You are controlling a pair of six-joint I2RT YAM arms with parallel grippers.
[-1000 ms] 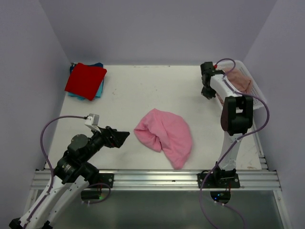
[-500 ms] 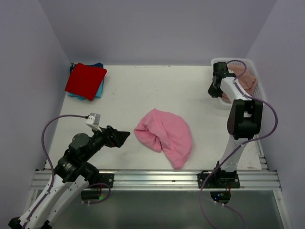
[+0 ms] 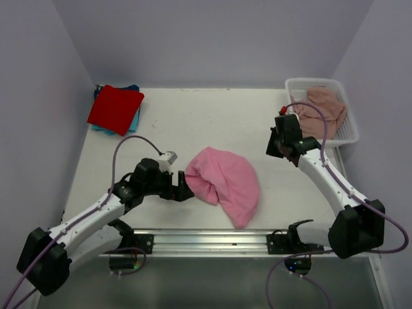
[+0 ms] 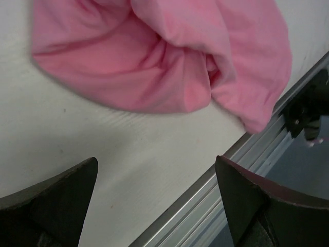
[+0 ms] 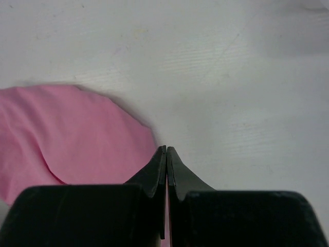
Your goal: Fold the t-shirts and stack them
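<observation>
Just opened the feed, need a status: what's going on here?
Neither arm holds anything. The left gripper is open, low beside the left edge of the crumpled pink t-shirt mid-table; the right gripper is shut, to the shirt's far right. A folded red shirt lies on a blue one in the far left corner; a tan shirt sits in the white basket.

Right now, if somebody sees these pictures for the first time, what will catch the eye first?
The crumpled pink t-shirt in the middle of the table, near the front edge, draws the eye first, with the left claw open just beside its left edge. Next come the folded red shirt on a blue one in the far left corner and the white basket holding a beige garment at the far right.
</observation>
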